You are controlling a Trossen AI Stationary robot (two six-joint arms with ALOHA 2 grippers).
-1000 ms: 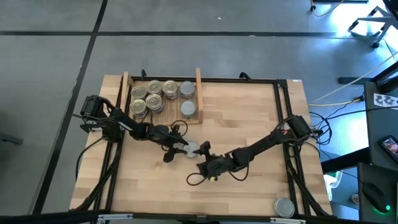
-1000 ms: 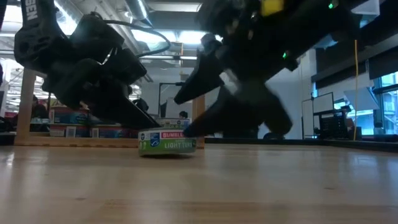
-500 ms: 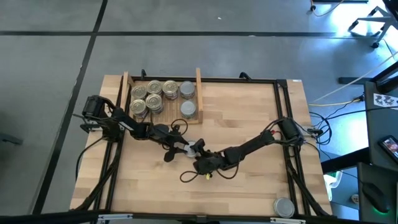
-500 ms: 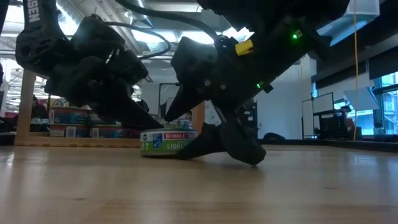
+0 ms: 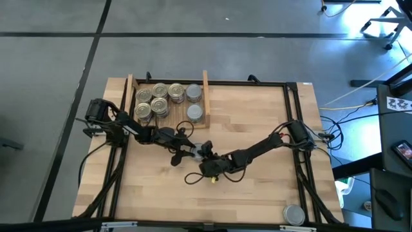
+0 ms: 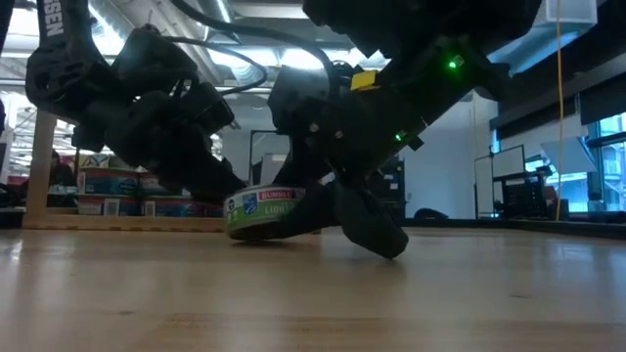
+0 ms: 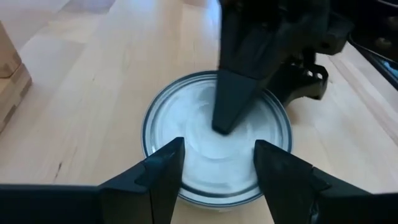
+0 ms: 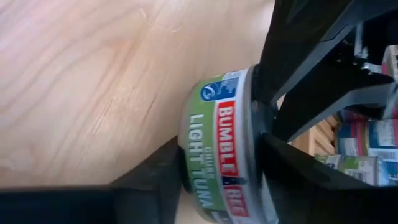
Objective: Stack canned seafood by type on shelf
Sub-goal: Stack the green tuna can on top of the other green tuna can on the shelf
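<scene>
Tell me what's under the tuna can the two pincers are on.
The green-labelled tuna can sits tilted, its right edge lifted off the pale wooden tabletop. A right pincer finger is wedged below it. The can hides whatever else lies beneath.
</scene>
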